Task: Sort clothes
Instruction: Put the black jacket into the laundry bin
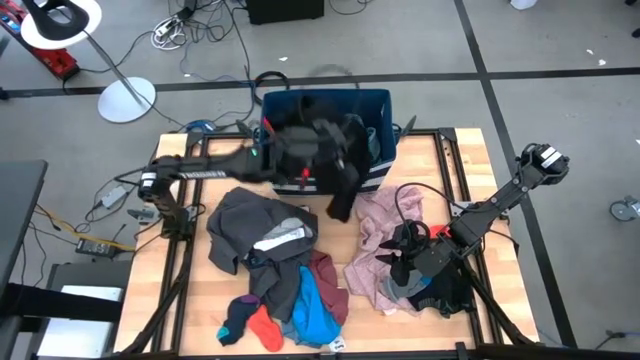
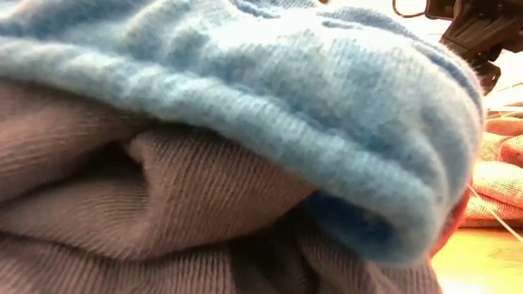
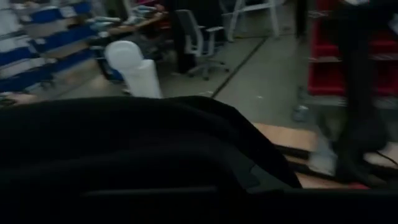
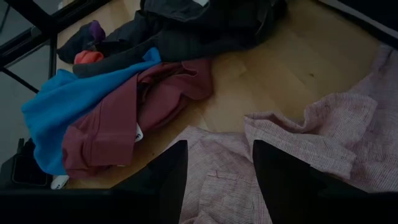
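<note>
While the left gripper (image 1: 300, 165) hangs over the blue bin (image 1: 385, 105) in the upper centre of the high view, its fingers are clamped on a black garment (image 1: 340, 160) that drapes over the bin's front wall. The right gripper (image 1: 405, 255), lower right, hovers with fingers spread apart over the pale pink garment (image 1: 375, 225) (nothing between them). On the bench (image 1: 455, 165) a dark grey garment (image 1: 245, 225) lies left of centre, with maroon (image 1: 328, 275), bright blue (image 1: 312, 305) and orange-red (image 1: 265, 328) pieces heaped below it.
</note>
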`<state>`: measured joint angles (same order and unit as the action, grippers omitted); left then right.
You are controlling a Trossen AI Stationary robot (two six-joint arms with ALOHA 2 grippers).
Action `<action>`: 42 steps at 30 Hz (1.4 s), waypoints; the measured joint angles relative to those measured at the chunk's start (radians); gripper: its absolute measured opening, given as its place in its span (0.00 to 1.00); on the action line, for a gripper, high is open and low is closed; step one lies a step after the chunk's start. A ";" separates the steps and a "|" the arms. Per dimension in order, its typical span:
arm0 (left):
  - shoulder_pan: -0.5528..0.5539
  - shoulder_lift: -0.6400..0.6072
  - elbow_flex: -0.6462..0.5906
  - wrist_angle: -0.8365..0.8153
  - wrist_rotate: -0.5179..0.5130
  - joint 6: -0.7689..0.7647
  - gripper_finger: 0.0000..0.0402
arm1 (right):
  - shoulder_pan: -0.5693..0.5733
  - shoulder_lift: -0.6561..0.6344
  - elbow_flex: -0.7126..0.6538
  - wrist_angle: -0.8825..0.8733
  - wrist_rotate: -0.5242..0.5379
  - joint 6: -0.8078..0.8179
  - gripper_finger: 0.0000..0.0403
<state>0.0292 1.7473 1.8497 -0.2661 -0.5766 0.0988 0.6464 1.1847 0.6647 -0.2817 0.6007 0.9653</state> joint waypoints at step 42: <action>0.292 0.309 0.388 -0.517 0.357 -0.078 0.04 | 0.000 0.000 0.000 -0.004 0.000 -0.018 0.45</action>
<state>0.3208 2.0563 2.2375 -0.7827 -0.2192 0.0213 0.6460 1.1847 0.6647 -0.2859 0.6010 0.9470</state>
